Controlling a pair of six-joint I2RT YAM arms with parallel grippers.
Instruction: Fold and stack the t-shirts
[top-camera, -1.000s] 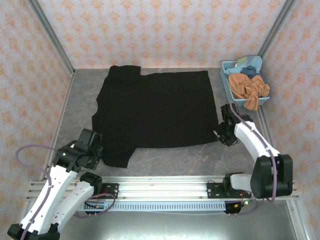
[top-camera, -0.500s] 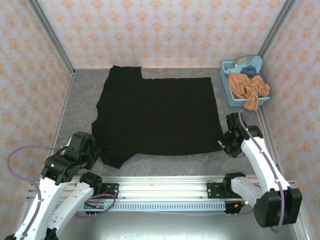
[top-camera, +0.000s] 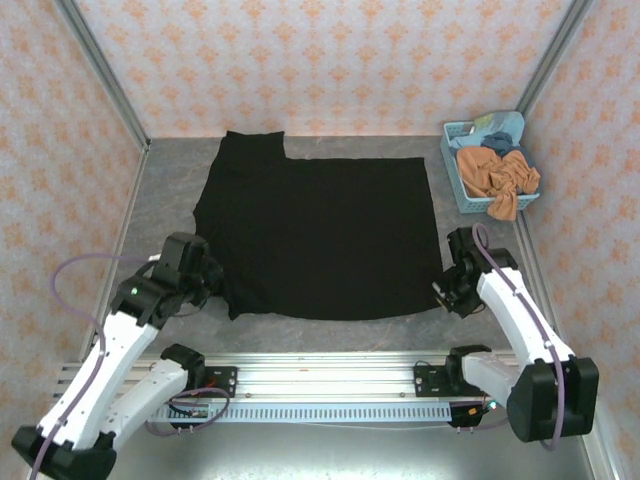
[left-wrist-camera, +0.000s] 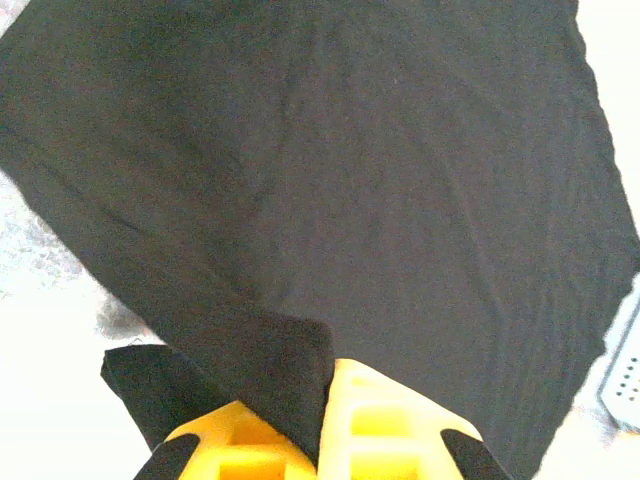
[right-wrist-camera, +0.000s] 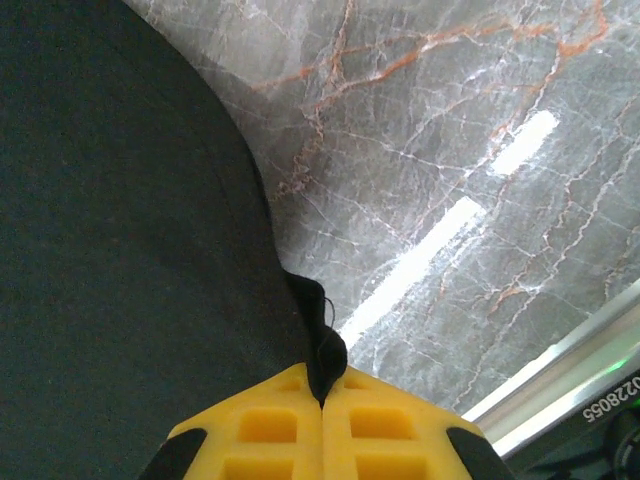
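A large black t-shirt (top-camera: 320, 230) lies spread flat on the grey marble table, plain side up. My left gripper (top-camera: 205, 283) is shut on its near-left sleeve, and that black cloth (left-wrist-camera: 270, 370) drapes over the yellow fingers (left-wrist-camera: 385, 420). At the shirt's near-right corner my right gripper (top-camera: 450, 290) is shut on the hem, with a pinch of cloth (right-wrist-camera: 325, 350) bunched between the yellow fingers (right-wrist-camera: 380, 425). Orange-brown and bluish t-shirts (top-camera: 500, 175) are heaped in a basket at the back right.
The light blue basket (top-camera: 455, 165) stands at the table's far right by the wall. Bare marble (right-wrist-camera: 450, 150) lies to the right of the shirt's edge. A metal rail (top-camera: 330, 375) runs along the near edge. Patterned walls enclose three sides.
The right arm drew the shirt's near edge toward me. The left gripper has lifted the near-left sleeve and carried it away from me.
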